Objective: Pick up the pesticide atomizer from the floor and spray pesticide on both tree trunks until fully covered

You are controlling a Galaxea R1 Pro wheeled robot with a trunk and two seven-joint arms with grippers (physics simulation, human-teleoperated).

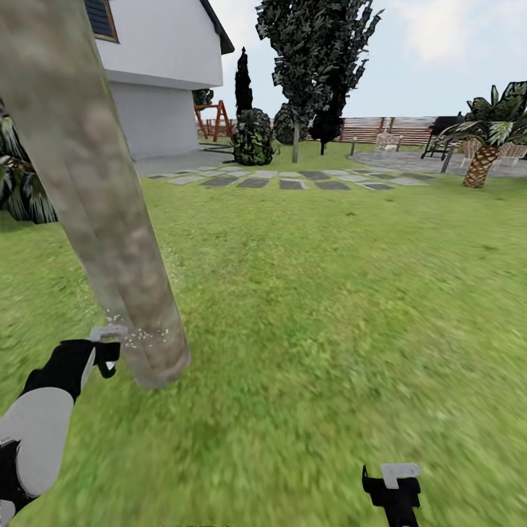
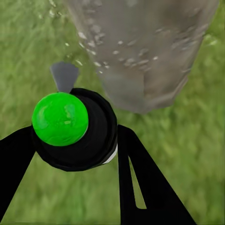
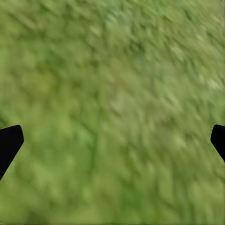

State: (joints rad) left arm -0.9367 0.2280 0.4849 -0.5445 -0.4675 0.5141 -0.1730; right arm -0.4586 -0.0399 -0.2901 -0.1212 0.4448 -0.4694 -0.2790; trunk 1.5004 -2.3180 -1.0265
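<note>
We are facing the tree trunk [image 1: 110, 219] blocking the near left; open lawn [image 1: 329, 293] is lying passable to the right and far.

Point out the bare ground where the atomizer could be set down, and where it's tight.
Open lawn runs from the trunk out to the stepping stones, and the right gripper hangs over bare grass. It is tight at the trunk's base, where the left gripper holds the atomizer amid white specks.
</note>
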